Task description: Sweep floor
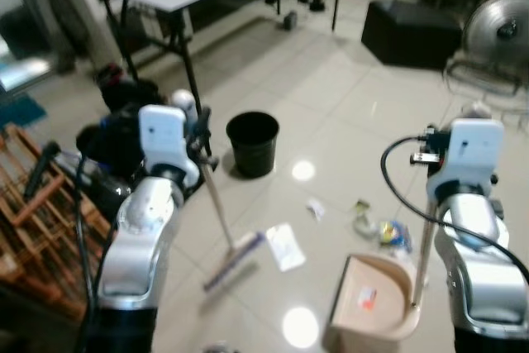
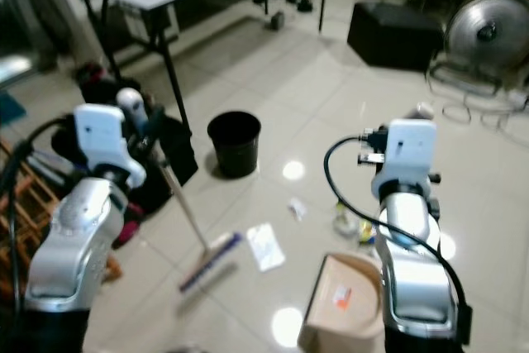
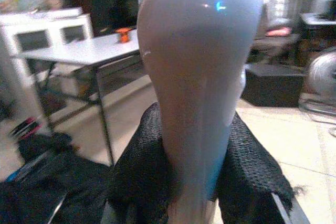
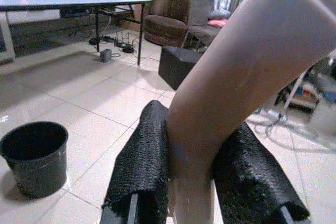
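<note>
Left gripper (image 3: 194, 192) clenched on broom (image 1: 221, 229) handle, right gripper (image 4: 202, 182) clenched on dustpan (image 1: 372, 299) handle, paper scraps (image 1: 285, 245) scattered on floor (image 1: 331, 97) between them.

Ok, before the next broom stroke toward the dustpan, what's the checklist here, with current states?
1. Left gripper shut on broom handle: ok.
2. Right gripper shut on dustpan handle: ok.
3. Broom head on the floor: not yet.
4. Dustpan down by the litter: ok.
5. Scraps lie between broom and dustpan: ok.
6. Black bin clear of the stroke: ok.
</note>
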`<state>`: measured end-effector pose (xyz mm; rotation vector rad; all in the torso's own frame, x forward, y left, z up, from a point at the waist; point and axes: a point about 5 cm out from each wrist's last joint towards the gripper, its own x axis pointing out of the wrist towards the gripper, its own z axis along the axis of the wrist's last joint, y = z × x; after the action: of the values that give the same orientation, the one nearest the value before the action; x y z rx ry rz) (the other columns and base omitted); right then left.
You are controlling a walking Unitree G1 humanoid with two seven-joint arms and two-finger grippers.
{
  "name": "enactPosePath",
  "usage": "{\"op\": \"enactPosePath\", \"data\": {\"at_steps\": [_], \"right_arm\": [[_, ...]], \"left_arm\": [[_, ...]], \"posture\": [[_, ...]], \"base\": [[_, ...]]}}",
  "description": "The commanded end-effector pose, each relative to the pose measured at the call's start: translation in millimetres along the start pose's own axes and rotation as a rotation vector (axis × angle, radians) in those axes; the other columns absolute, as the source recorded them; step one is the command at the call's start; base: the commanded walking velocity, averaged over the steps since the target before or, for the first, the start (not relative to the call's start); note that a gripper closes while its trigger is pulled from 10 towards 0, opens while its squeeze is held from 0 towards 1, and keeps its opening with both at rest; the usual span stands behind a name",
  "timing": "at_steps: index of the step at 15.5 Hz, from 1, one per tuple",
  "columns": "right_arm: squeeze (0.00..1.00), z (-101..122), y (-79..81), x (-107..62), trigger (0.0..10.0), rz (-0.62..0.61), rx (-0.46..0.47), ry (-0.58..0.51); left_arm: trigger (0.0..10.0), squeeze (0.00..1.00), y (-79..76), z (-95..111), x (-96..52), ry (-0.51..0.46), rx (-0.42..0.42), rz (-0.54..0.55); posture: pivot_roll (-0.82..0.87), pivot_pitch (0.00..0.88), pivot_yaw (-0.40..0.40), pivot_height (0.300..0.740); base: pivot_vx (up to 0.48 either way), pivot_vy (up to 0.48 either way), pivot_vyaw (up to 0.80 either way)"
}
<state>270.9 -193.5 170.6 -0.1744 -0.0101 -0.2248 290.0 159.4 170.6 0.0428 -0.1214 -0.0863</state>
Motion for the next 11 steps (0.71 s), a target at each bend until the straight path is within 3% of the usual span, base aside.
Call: {"op": "enactPosePath", "data": {"at_steps": [1, 4, 11], "right_arm": [[0.0, 13.2, 8.1, 1.1, 10.0, 0.039, 0.032, -0.073], [0.0, 14.5, 14.8, 4.8, 10.0, 0.093, 0.073, -0.084], [0.0, 12.5, 14.7, 6.6, 10.0, 0.085, 0.116, -0.091]], "left_arm": [[10.0, 0.0, 7.1, 4.8, -1.0, -0.025, 0.022, 0.041], [10.0, 0.0, 4.8, -0.6, -8.9, -0.014, 0.027, 0.064], [10.0, 0.0, 6.6, 3.7, -3.8, -0.027, 0.041, 0.052]], "posture": [[0.0, 0.0, -0.015, 0.74], [0.03, 0.0, -0.06, 0.74], [0.02, 0.0, -0.025, 0.74]], "base": [[0.337, 0.0, 0.0], [0.336, 0.0, 0.0], [0.337, 0.0, 0.0]]}}
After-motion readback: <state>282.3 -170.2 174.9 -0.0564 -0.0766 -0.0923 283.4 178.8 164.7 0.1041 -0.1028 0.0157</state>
